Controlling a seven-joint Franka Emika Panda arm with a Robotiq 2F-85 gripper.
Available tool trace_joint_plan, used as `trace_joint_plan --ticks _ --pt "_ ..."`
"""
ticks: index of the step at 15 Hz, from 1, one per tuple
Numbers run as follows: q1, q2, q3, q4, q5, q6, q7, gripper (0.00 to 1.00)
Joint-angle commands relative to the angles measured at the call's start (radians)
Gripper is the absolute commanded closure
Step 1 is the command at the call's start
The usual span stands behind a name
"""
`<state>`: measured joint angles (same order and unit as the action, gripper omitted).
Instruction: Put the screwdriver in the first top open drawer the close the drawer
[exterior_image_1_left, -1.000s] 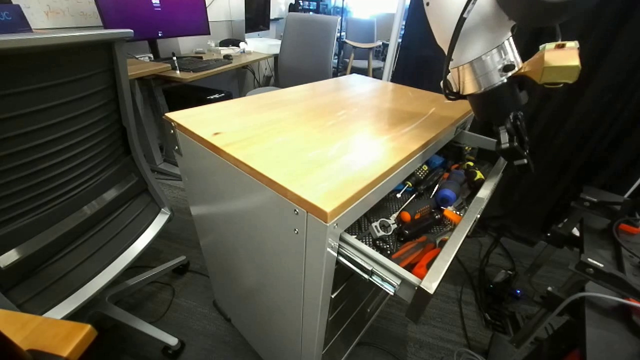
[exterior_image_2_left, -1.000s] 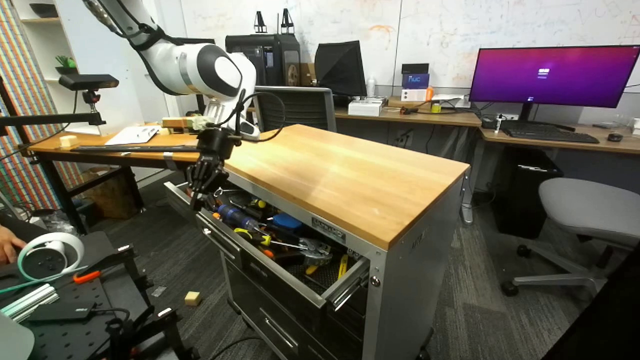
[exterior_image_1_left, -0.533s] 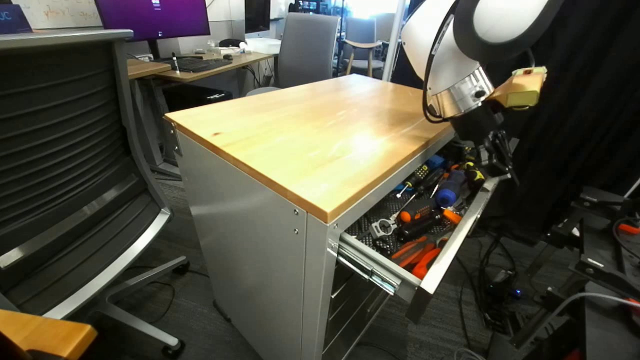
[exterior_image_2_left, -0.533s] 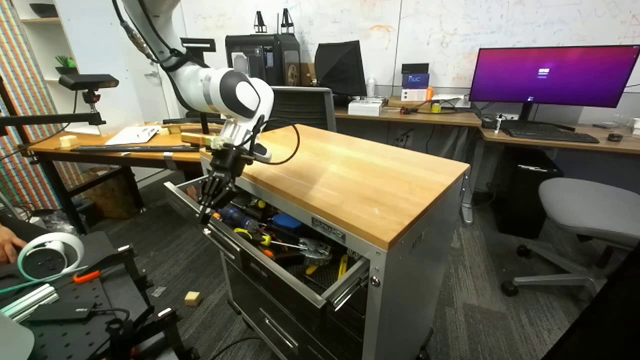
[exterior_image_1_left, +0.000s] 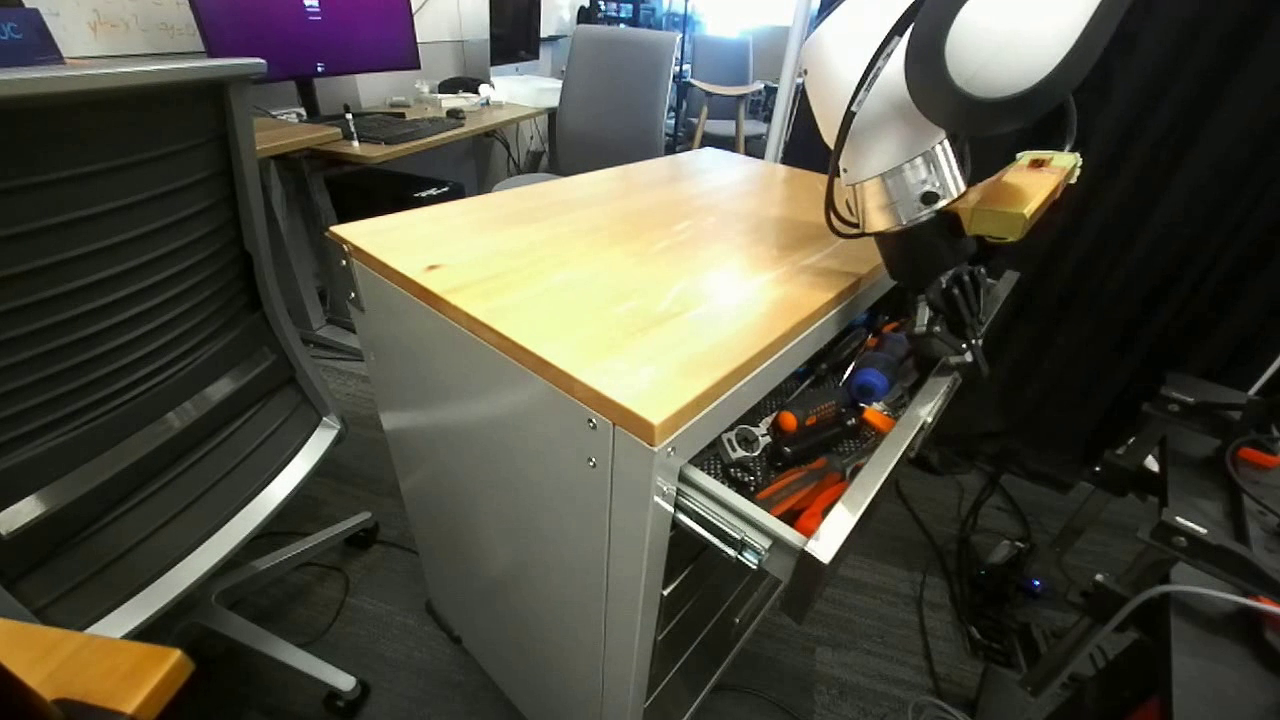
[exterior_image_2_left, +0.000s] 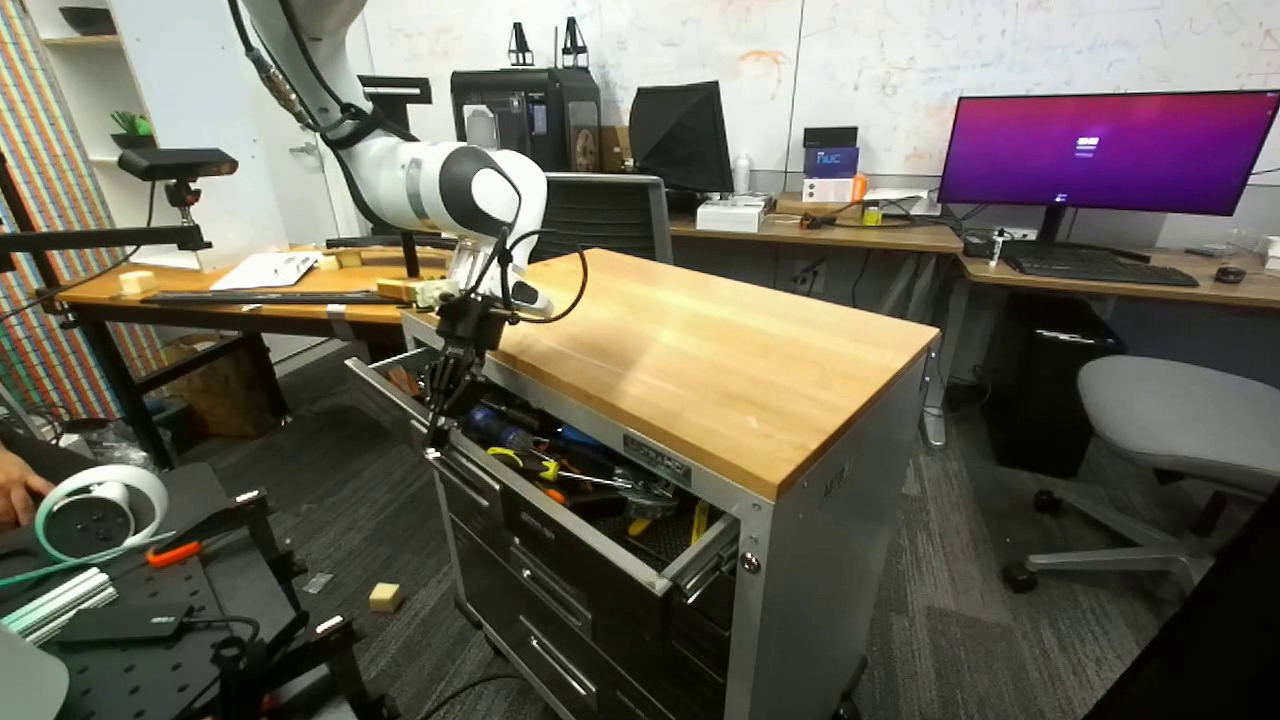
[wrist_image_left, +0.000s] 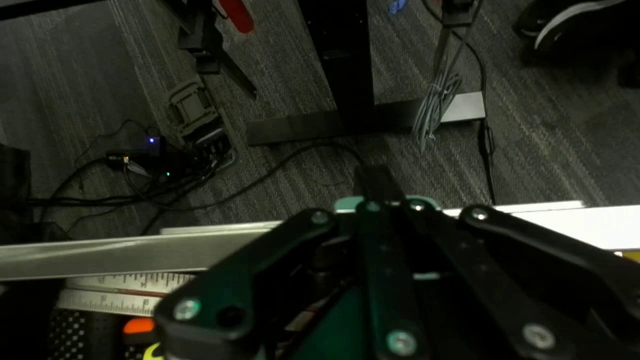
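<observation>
The drawer (exterior_image_1_left: 885, 478) is the top one of the cabinet and stands partly open, full of tools. It also shows in an exterior view (exterior_image_2_left: 585, 532), and its front rim (wrist_image_left: 125, 254) crosses the wrist view. My gripper (exterior_image_1_left: 955, 352) is at the drawer's front rim in both exterior views (exterior_image_2_left: 438, 432), fingers pointing down. In the wrist view the fingers (wrist_image_left: 378, 184) are together, with nothing seen between them, and reach past the rim's outer side. They appear to touch the rim. I cannot pick out the small stubby screwdriver among the tools; it is hidden or too small to tell.
The wooden cabinet top (exterior_image_1_left: 640, 270) lies beside the arm. Blue-handled (exterior_image_1_left: 880, 368) and orange-handled tools (exterior_image_1_left: 810, 410) lie in the drawer. Lower drawers (exterior_image_2_left: 560, 600) are shut. A black cart (exterior_image_2_left: 190, 640) stands in front of the cabinet. Cables (wrist_image_left: 175, 190) lie on the floor.
My gripper has come down and in to the drawer's front. In the last half second the drawer has moved inward with it, so less of it sticks out.
</observation>
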<state>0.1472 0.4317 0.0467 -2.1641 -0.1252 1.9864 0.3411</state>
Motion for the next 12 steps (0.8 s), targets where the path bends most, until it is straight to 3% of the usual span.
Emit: trace_joint_plan --ticks 1,7,12 --pt "0.027 -0.022 -0.019 -0.031 -0.029 0.172 0.081 1.0" --pt "0.073 -0.05 -0.052 -0.103 -0.13 0.408 0.239 1.0" --pt "0.143 -0.059 -0.125 -0.159 -0.276 0.618 0.435 1.0"
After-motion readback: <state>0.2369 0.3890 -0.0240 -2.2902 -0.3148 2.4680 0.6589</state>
